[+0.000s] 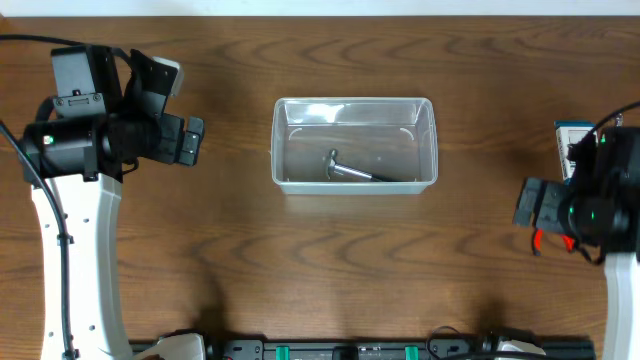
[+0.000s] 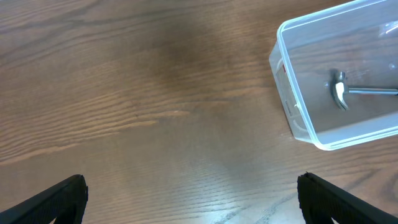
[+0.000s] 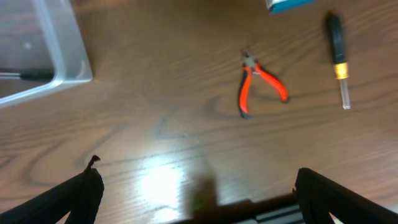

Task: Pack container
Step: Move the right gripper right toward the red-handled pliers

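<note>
The clear container [image 1: 352, 101] stands mid-table with a small metal hammer [image 1: 350, 170] lying inside it. My left gripper [image 1: 190, 140] hovers open to its left over bare wood; in the left wrist view the container [image 2: 287, 68] and the hammer [image 2: 340, 90] sit at the upper right, well ahead of the gripper [image 2: 193, 199]. At the right side of the table my right gripper [image 1: 530, 205] is open and holds nothing. In its wrist view the gripper [image 3: 196, 193] is short of red-handled pliers [image 3: 261, 84] and a black-and-yellow screwdriver [image 3: 337, 59]. The container's corner [image 3: 71, 56] shows at the upper left.
A small blue-and-white box [image 1: 575, 140] lies at the right edge of the table, partly under the right arm, and its edge [image 3: 289, 5] shows at the top of the right wrist view. The arms' bases line the front edge.
</note>
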